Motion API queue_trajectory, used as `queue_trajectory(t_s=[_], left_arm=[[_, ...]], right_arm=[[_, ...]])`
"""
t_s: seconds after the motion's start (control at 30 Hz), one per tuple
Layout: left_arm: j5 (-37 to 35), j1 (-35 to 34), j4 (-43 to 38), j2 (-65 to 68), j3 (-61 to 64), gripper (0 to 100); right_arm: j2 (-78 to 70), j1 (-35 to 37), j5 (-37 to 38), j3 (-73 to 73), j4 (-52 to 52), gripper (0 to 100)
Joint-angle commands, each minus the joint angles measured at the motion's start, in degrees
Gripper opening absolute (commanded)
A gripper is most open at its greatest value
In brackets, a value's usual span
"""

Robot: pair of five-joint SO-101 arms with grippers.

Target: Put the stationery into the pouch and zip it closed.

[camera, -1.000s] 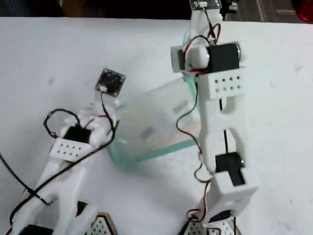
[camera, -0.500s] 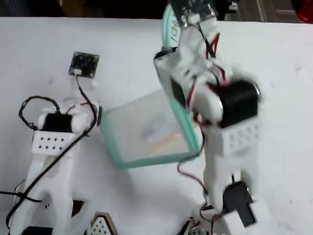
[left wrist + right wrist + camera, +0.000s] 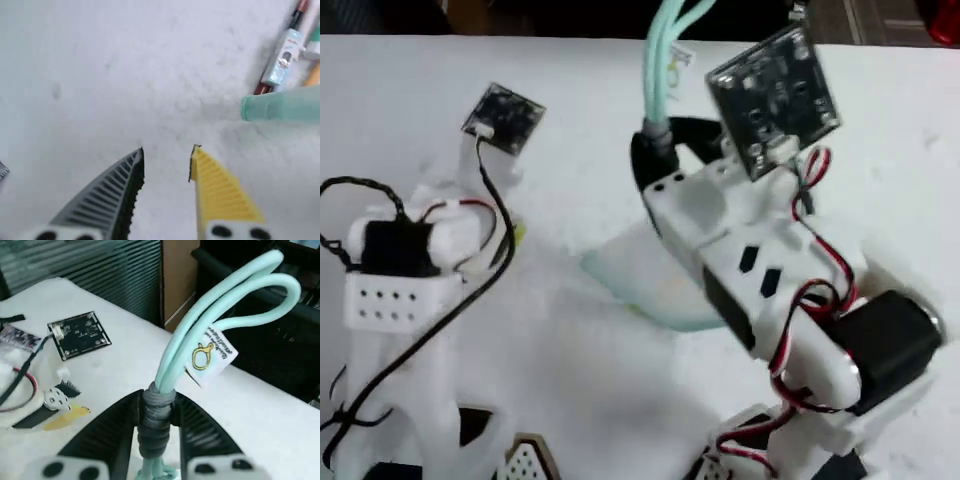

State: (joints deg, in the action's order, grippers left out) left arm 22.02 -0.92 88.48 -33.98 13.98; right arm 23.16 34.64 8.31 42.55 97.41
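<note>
Far left, high view: camera board point(image 3: 505, 118) of the left arm, wire trailing down to the white arm body. Left gripper point(image 3: 167, 150) low over the bare white table point(image 3: 100, 60). Grey and yellow fingers parted by a moderate gap, nothing between them, nothing held. Just off the yellow finger's side: rounded mint edge of the pouch point(image 3: 280, 107), near, not touching. Past that edge: stationery point(image 3: 282, 57) lying side by side, namely a stick with a pale blue label, a dark red pen, something orange at the frame border. Inside the pouch or merely behind it: can't tell from here.

Centre, high view: translucent mint pouch body tilted, upper end raised toward the right arm, lower end down by the table. Zip state unreadable.

Right of centre: right gripper point(image 3: 658, 150) clamped on the loop strap point(image 3: 225, 295) at its grey wrapped base, jaws pressed against both sides. Mint strap standing up out of the jaws, doubled over at the top. White tag point(image 3: 210, 357) with yellow print hanging off it.

Far right: right arm body, second camera board point(image 3: 775, 95) on top, red and black wires point(image 3: 820, 270) along the side.
</note>
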Motion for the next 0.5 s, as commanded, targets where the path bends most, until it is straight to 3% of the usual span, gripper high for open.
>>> queue_trajectory(t_s=[0.0,0.23,0.4,0.47], left_arm=[[9.32,3.82,7.91,-4.00,-9.05,20],[12.84,18.59,13.10,-22.64,-9.49,20],[8.53,37.14,13.01,-37.05,-1.93,21],[6.68,44.09,12.04,-41.89,2.37,26]], right_arm=[[3.91,3.56,0.18,-5.36,1.27,1.7],[12.79,4.44,0.18,-11.69,1.10,1.7],[18.68,4.44,0.09,-17.58,1.19,1.7],[20.35,4.44,0.09,-19.96,1.10,1.7]])
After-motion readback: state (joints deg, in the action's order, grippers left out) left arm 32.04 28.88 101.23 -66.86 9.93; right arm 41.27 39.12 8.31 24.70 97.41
